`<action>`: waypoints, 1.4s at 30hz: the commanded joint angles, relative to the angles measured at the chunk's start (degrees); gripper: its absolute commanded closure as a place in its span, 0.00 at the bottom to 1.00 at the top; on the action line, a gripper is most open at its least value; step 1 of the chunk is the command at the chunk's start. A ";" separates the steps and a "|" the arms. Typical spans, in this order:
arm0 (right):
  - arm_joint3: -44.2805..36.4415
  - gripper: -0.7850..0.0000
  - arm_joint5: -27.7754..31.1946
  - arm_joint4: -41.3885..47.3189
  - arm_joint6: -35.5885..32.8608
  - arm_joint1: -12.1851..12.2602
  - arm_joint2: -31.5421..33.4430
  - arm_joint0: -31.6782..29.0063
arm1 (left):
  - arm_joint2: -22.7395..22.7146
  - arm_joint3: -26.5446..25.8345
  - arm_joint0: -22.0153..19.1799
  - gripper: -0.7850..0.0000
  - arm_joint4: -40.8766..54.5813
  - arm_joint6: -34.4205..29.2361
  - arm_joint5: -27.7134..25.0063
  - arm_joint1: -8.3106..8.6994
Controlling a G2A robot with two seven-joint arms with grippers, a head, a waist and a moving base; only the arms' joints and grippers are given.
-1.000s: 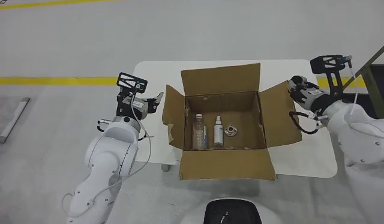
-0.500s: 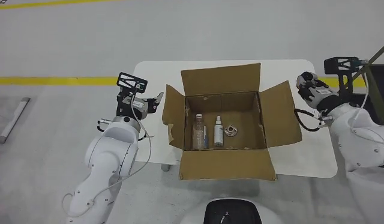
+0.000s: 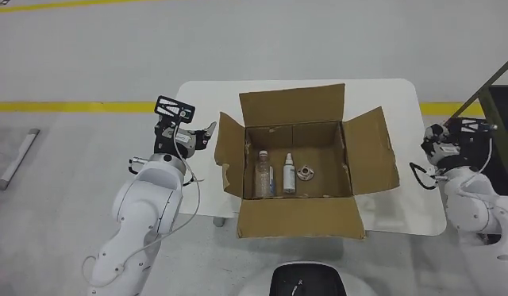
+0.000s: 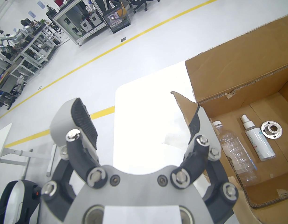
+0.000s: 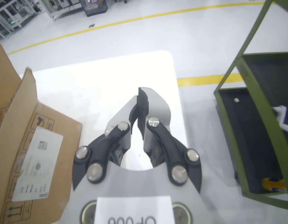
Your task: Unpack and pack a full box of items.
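The brown cardboard box (image 3: 294,104) holds a clear plastic bottle (image 3: 263,174), white spray bottle (image 3: 289,174), round metal ring (image 3: 305,171), maybe more, so unpacking isn't done; left claw (image 4: 139,113) spread wide, right claw (image 5: 138,99) pinched together, both empty.

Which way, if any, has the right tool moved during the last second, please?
Yes: the right tool has drawn away from the box's right flap, toward the table's edge.
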State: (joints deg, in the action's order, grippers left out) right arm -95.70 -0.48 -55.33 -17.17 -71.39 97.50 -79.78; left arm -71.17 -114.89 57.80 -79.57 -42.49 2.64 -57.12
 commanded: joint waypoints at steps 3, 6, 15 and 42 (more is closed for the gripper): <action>0.21 1.00 5.16 5.70 -0.97 -0.43 -4.62 1.32 | 0.00 0.00 0.00 0.00 0.00 0.00 0.00 0.00; -1.90 1.00 10.11 6.53 -1.80 -0.38 -6.59 1.34 | 0.00 0.00 0.00 0.00 0.00 0.00 0.00 0.00; -8.82 1.00 22.59 9.27 -6.71 0.31 -9.00 -0.46 | 0.00 0.00 0.00 0.00 0.00 0.00 0.00 0.00; -9.69 1.00 14.35 20.01 -13.88 0.75 -10.64 3.62 | -0.15 0.68 1.83 0.25 -1.23 3.77 -2.97 0.02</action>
State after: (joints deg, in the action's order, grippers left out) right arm -105.21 14.73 -36.74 -31.66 -70.67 85.80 -76.26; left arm -71.25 -114.49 59.16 -80.07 -39.78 0.91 -57.14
